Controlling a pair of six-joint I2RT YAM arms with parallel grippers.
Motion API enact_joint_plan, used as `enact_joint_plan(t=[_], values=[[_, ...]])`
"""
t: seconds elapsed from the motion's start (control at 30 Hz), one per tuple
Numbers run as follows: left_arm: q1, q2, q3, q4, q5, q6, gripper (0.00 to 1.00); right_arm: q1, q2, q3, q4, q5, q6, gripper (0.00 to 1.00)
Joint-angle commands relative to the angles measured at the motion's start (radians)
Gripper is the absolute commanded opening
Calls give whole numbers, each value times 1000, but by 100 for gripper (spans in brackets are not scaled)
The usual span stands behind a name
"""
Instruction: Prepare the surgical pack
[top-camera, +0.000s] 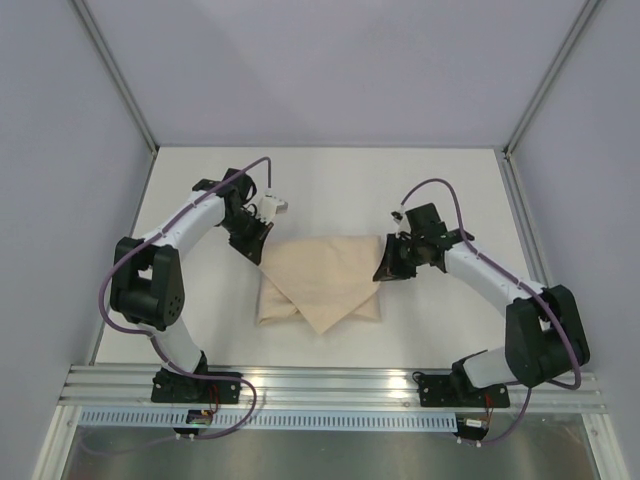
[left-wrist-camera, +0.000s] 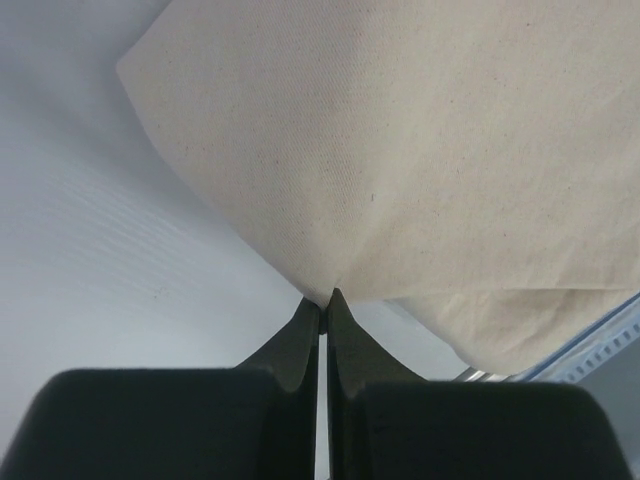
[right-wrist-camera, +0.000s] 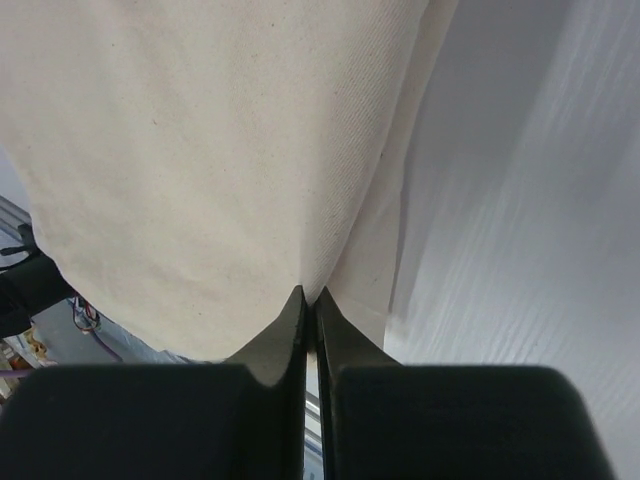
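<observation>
The surgical pack is a folded beige cloth bundle (top-camera: 322, 283) lying in the middle of the white table. My left gripper (top-camera: 256, 252) is shut on the cloth's far left corner; in the left wrist view the pinched cloth (left-wrist-camera: 400, 160) spreads away from the gripper (left-wrist-camera: 326, 298). My right gripper (top-camera: 385, 270) is shut on the cloth's far right edge, and the right wrist view shows the cloth (right-wrist-camera: 200, 140) pinched at the gripper (right-wrist-camera: 309, 293). The steel tray, scissors, tweezers and gauze are hidden or out of view.
The white table (top-camera: 330, 190) is walled at the back and both sides by grey panels. A metal rail (top-camera: 330, 385) runs along the near edge by the arm bases.
</observation>
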Motion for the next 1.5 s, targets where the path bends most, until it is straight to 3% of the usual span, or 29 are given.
enact_joint_plan(t=[0.0, 0.2, 0.4, 0.5, 0.57, 0.6, 0.7, 0.8, 0.97, 1.07, 1.1, 1.17, 1.3, 1.47], values=[[5, -4, -13, -21, -94, 44, 0, -1, -35, -27, 22, -63, 38, 1], [5, 68, -76, 32, -129, 33, 0, -1, 31, -147, 176, -81, 81, 1], [5, 93, -92, 44, -134, 27, 0, -24, 62, -136, 169, -58, 31, 1], [5, 79, -83, 29, -108, 36, 6, -47, 56, -118, 134, -84, -8, 22], [5, 53, -73, 18, -80, 42, 24, -48, 31, -93, 103, -110, -28, 41], [5, 31, -69, 3, -59, 48, 39, -48, 19, -84, 83, -115, -46, 54], [5, -16, -44, -31, -56, 60, 60, -48, -19, -41, 28, -85, -72, 71], [5, -56, -7, -91, -71, 71, 63, -48, -33, -14, 16, -68, -94, 78], [5, -114, 92, -186, -2, 74, 67, -49, -4, -7, 107, -101, -82, 80], [-3, -87, 132, -206, 102, 33, 77, -50, 43, -21, 195, -126, -42, 81], [-10, -78, 117, -202, 104, 30, 87, -50, 59, -26, 228, -133, -34, 80], [-47, -61, 80, -156, 52, 7, 87, -50, 97, -41, 258, -156, -19, 78], [-99, -38, -67, -70, -14, 17, 87, -50, 117, -116, 369, -178, 21, 64], [-99, 13, -118, 5, -20, 2, 84, -50, 128, -158, 433, -172, 55, 46]])
